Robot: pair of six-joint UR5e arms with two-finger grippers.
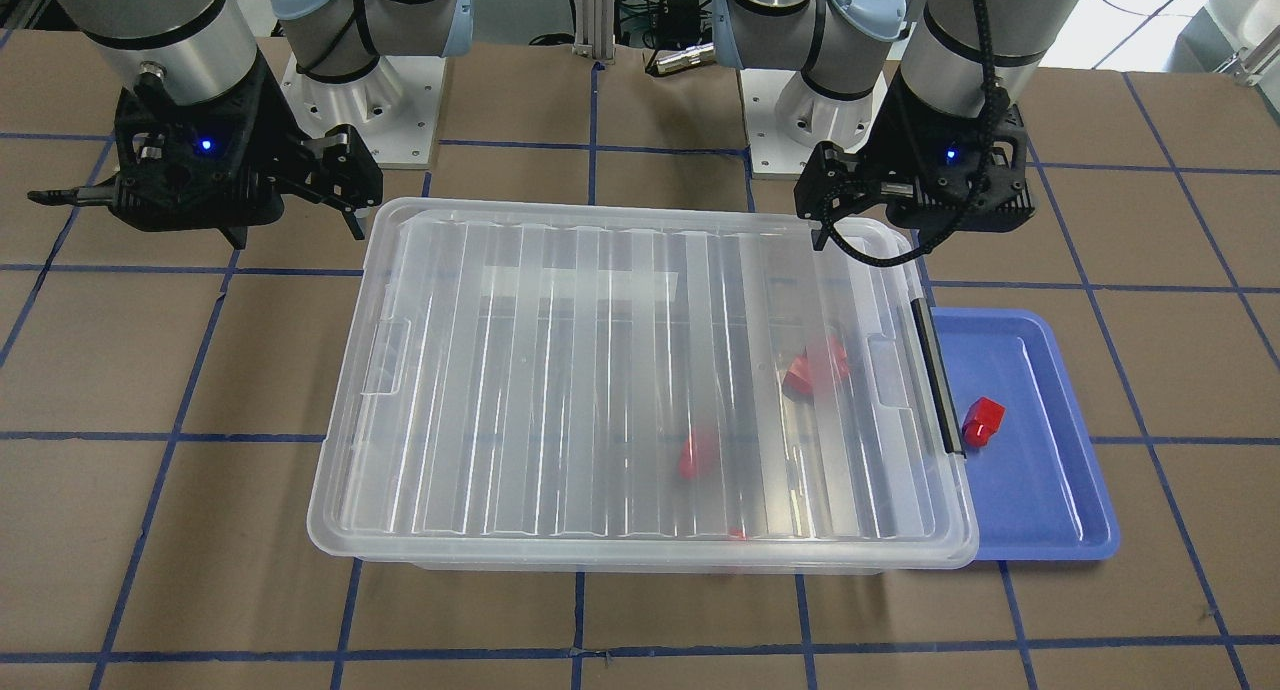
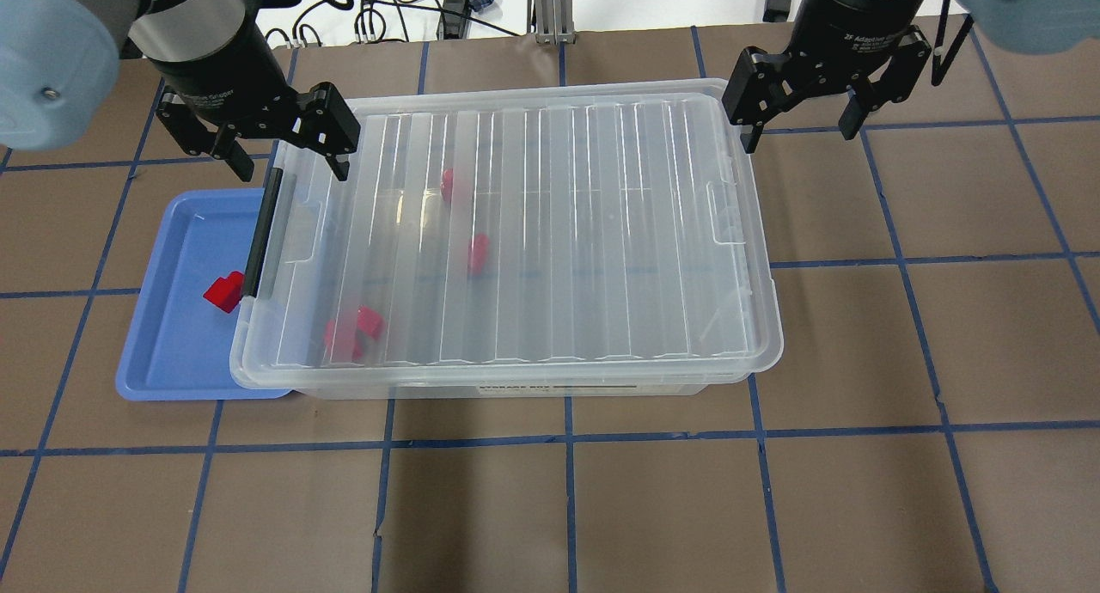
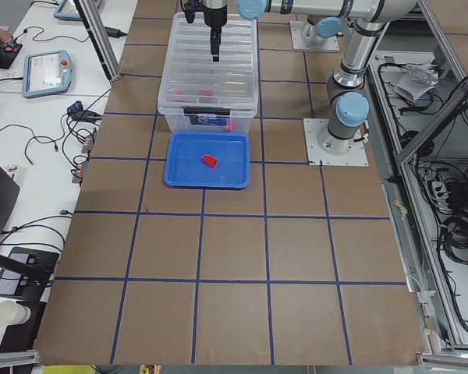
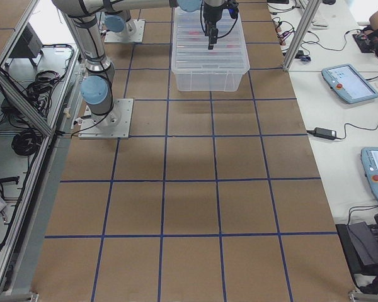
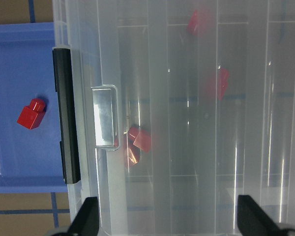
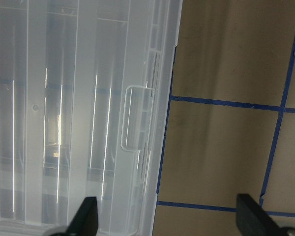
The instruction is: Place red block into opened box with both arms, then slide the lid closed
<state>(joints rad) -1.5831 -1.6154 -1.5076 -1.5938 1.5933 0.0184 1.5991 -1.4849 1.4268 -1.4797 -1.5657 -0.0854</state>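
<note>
Overhead, you saw the lid (image 2: 550, 232) lying over the whole box (image 2: 412, 391). The left gripper (image 2: 290, 165) and right gripper (image 2: 799, 133) hung above its far corners, fingers spread, holding nothing. From the front, one red block (image 1: 982, 420) sat in the blue tray (image 1: 1050, 530) beside the box. Your left wrist view showed more red blocks (image 5: 137, 140) under the lid.
</note>
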